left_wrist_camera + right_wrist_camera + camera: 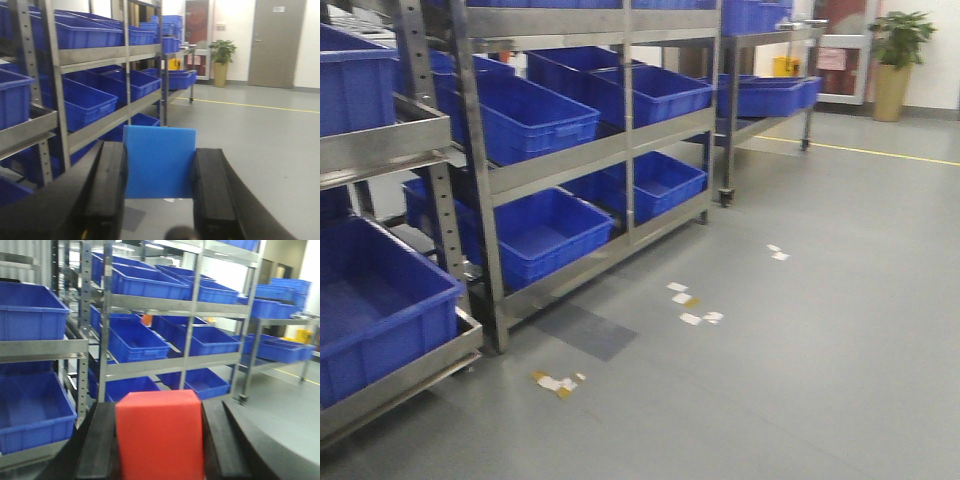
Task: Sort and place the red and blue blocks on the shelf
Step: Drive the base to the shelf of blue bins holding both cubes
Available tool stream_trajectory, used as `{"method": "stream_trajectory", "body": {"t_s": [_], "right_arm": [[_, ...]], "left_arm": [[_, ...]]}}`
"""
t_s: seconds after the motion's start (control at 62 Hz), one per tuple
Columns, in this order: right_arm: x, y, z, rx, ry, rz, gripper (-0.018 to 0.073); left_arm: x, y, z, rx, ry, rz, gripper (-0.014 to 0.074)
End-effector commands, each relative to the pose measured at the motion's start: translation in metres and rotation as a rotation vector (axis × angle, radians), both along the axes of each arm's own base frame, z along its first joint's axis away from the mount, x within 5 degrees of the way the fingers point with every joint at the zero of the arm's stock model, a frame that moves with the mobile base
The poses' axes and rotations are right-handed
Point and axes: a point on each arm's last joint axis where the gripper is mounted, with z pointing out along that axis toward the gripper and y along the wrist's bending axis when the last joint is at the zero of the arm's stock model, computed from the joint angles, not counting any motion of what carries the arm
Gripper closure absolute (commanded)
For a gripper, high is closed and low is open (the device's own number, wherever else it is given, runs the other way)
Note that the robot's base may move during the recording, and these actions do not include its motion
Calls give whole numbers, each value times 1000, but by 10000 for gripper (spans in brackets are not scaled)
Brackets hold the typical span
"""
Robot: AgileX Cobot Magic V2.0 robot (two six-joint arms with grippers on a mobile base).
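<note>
Beside the shelf [590, 154], open grey floor [820, 350]

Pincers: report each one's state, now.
Left pincer: shut on the blue block.
Right pincer: shut on the red block.

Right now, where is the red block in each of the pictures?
Front view: not in it.
Left wrist view: not in it; the left gripper holds the blue block instead.
Right wrist view: the red block is bottom centre, clamped by the right gripper.
Shared landmark: the grey shelf holding blue bins, seen in every view.
</note>
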Motion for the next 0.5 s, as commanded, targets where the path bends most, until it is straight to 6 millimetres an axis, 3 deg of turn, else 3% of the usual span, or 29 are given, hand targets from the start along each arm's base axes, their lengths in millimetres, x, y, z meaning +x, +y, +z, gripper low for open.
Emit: {"method": "stream_trajectory", "body": {"t_s": [0.0, 0.484], "right_arm": [[-3, -1, 16, 18, -109, 1, 507], [-3, -1, 16, 18, -109, 1, 507]], "left_arm": [[-1, 1, 19, -46, -112, 0, 512], [-1, 1, 19, -46, -112, 0, 512]]}}
